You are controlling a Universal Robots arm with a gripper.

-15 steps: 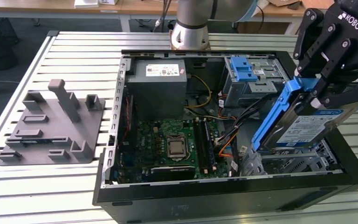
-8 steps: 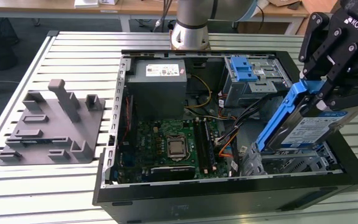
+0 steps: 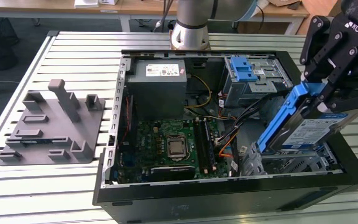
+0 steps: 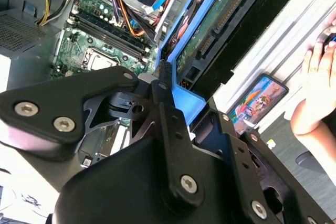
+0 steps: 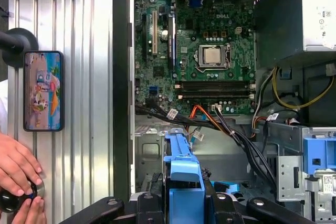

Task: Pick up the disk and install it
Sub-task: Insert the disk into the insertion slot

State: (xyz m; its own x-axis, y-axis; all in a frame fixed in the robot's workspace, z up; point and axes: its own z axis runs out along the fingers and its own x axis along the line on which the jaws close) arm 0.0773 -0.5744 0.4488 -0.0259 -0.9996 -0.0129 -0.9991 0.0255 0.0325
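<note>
My black gripper (image 3: 326, 99) is shut on the disk (image 3: 313, 131), a silver drive with a white-and-blue label in a blue carrier (image 3: 286, 114). In the exterior view the disk hangs tilted on edge over the metal bay (image 3: 291, 163) at the near corner of the open computer case (image 3: 229, 193), on that view's right. Its lower end is at the bay's top. The first wrist view has the carrier's blue edge (image 5: 184, 179) between my fingers (image 5: 144, 208). The second wrist view shows the disk's green circuit side (image 4: 210, 30) and the carrier (image 4: 185, 102).
Inside the case are a motherboard (image 3: 173, 144), a grey power-supply box (image 3: 160, 79), loose cables (image 3: 229, 135) and a drive cage with a blue latch (image 3: 244, 70). A grey fixture (image 3: 48, 126) lies on the slatted table. A person's hand (image 5: 16, 169) and a phone (image 5: 43, 90) are beside the case.
</note>
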